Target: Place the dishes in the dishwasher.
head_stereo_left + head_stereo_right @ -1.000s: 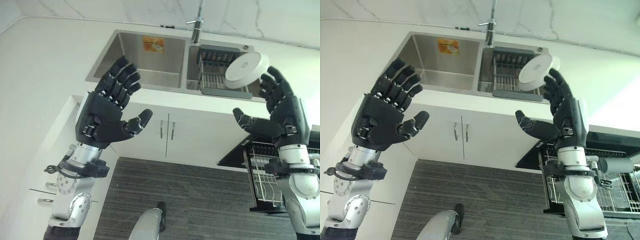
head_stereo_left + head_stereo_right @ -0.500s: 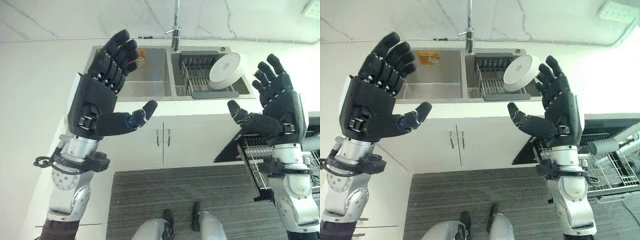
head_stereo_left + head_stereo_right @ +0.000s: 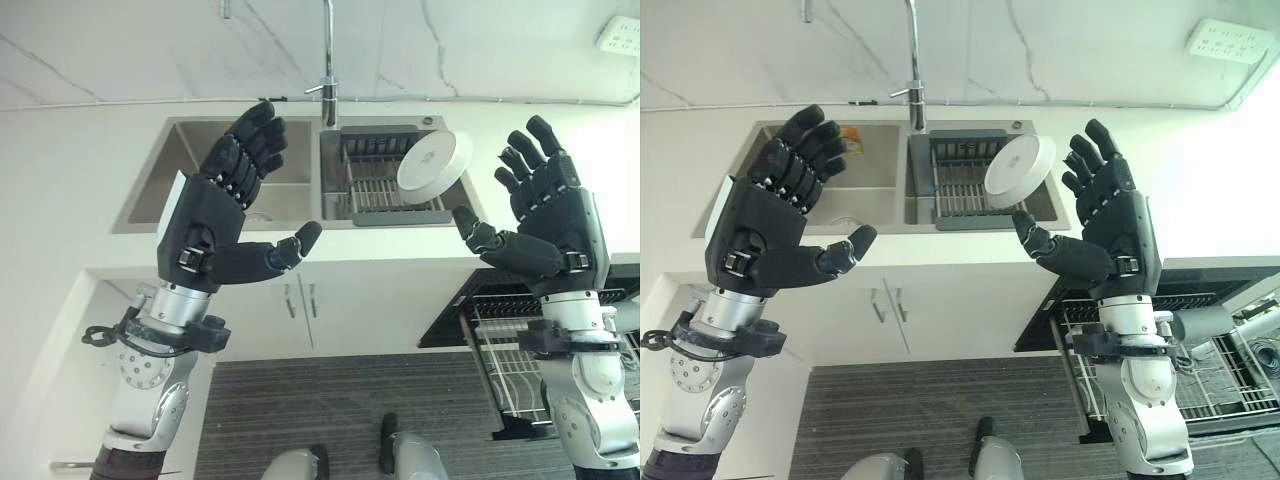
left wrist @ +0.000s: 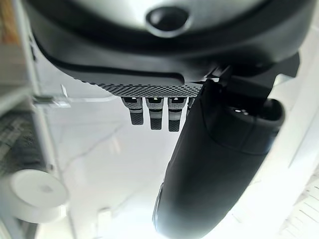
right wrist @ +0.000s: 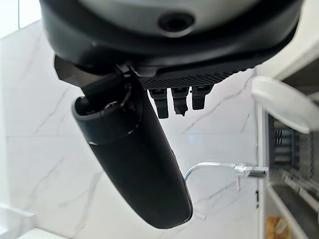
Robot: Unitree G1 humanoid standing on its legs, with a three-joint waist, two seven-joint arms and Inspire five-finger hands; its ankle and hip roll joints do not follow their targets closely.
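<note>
Left robot hand (image 3: 215, 225) now hides more sink (image 3: 170, 170).

You're looking at a home kitchen: a double steel sink (image 3: 240, 180) with faucet (image 3: 326, 60), white surface (image 3: 70, 190), marble backsplash (image 3: 120, 50), cabinets (image 3: 300, 300), and an open dishwasher rack (image 3: 515, 350).

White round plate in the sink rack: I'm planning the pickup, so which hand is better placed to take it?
Right hand: open, beside the white round plate. Left hand is raised over the other basin.
</note>
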